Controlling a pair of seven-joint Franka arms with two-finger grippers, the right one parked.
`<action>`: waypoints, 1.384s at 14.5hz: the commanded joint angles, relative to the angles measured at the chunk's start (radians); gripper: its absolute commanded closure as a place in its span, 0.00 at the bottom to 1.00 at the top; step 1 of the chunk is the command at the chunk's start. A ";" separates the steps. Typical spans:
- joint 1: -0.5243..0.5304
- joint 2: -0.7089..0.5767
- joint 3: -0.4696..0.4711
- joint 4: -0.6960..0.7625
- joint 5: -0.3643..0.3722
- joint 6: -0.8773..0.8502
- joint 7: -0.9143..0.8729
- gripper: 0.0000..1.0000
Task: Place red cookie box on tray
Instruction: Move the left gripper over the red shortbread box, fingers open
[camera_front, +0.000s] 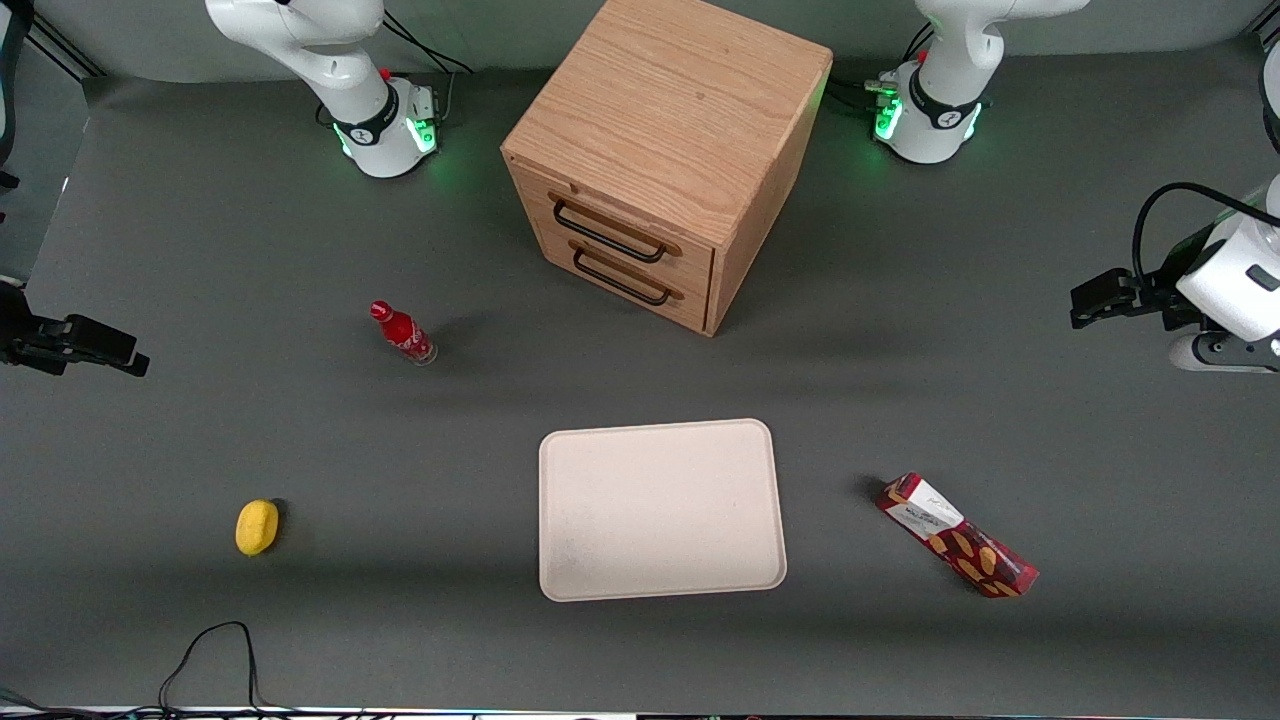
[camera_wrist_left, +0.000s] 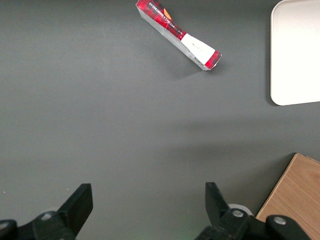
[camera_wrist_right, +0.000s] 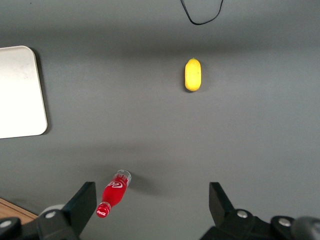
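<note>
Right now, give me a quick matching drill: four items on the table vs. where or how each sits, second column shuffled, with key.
Items:
1. red cookie box
2. tray
3. red bottle
4. left hand

Places or states:
A. nearer the front camera than the wooden cabinet, nothing on it
B. open, above bare table, holding nothing
C. flat on the table beside the tray, toward the working arm's end
D. standing toward the parked arm's end, farther from the front camera than the yellow object

Pairs: 1-C, 2-A, 3-D, 4-B
</note>
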 joint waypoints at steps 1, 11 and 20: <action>0.003 -0.012 0.001 -0.005 -0.017 -0.014 0.012 0.00; -0.031 0.114 -0.016 0.137 -0.019 -0.011 -0.011 0.00; -0.077 0.566 -0.006 0.694 -0.008 -0.039 -0.051 0.00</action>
